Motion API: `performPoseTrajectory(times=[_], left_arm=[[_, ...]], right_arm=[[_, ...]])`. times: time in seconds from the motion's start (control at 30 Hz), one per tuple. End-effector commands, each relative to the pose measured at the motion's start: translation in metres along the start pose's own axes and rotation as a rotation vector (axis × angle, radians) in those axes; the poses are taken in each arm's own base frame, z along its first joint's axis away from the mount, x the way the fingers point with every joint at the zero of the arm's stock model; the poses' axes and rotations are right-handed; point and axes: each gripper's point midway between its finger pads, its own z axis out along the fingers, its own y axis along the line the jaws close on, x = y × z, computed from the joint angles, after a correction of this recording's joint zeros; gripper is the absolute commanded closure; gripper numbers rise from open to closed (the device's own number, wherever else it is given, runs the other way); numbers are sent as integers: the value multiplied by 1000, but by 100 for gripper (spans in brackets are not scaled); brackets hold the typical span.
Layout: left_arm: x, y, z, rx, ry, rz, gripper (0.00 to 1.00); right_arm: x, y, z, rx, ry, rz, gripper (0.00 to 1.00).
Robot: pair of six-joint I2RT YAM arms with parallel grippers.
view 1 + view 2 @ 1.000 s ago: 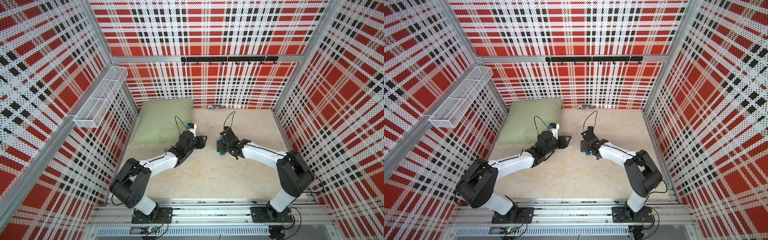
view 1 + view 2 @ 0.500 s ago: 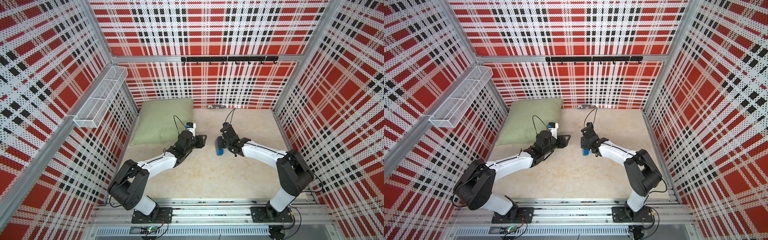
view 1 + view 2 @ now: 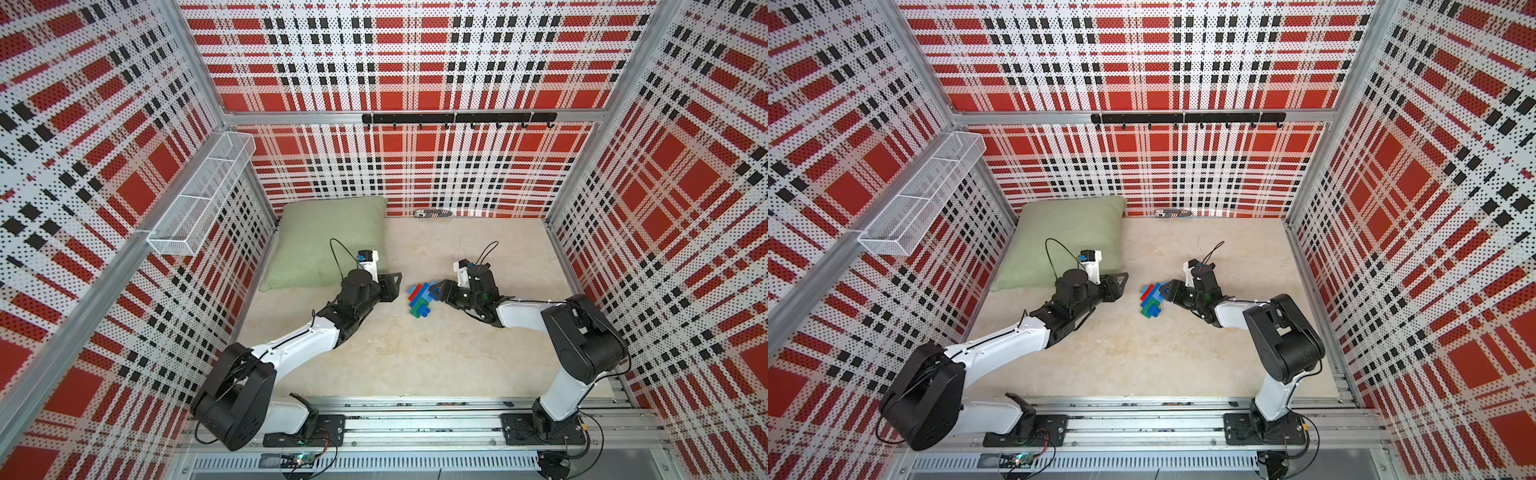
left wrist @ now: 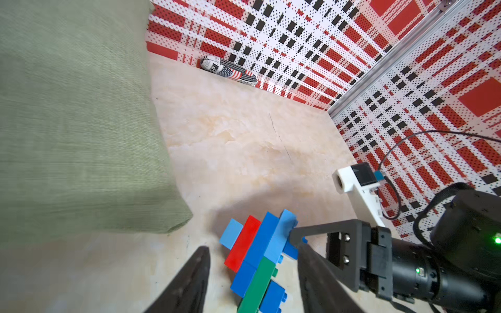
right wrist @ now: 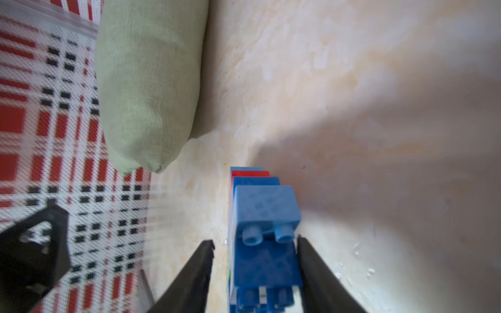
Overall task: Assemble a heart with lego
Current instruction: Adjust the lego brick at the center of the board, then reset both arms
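Heart (image 3: 419,300) lies flat on the table (image 3: 415,353), mid-floor, between the two grippers. It shows in both top views (image 3: 1152,300). It is a joined cluster of light blue, red, dark blue and green lego, with the studs pointing sideways toward the right arm.

A second ago only a scrap of blue showed, beside and under the right gripper (image 3: 435,291). Now the whole cluster is in view. The right wrist has turned nearly in place, with the tips at the cluster's near end.

In the right wrist view the right gripper (image 5: 254,241) has its fingers spread and straddles the end bricks (image 5: 264,216). One finger (image 5: 320,279) sits against the dark blue brick. The other (image 5: 189,281) has a strip of table showing between it and the brick, so there is no pinch.

Left gripper (image 3: 395,282) has backed off a little toward the green pillow (image 3: 328,241) since a second ago. It is near the heart but apart from it. In the left wrist view its fingers (image 4: 189,284) are spread and hold nothing, and the heart (image 4: 257,252) lies just ahead between the tips.

Pillow, wire basket (image 3: 199,199) on the left wall and hook rail (image 3: 457,118) are where they were before. The small striped item (image 3: 434,214) at the back wall has not moved either.
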Motion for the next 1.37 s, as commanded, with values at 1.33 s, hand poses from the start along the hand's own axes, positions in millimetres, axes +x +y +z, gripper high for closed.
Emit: performPoseTrajectory(times=[1.33], left_arm=[[-57,207,-114,-647,-621,380,1]], right_arm=[[-121,-120,-183,607,-756,-725,0]])
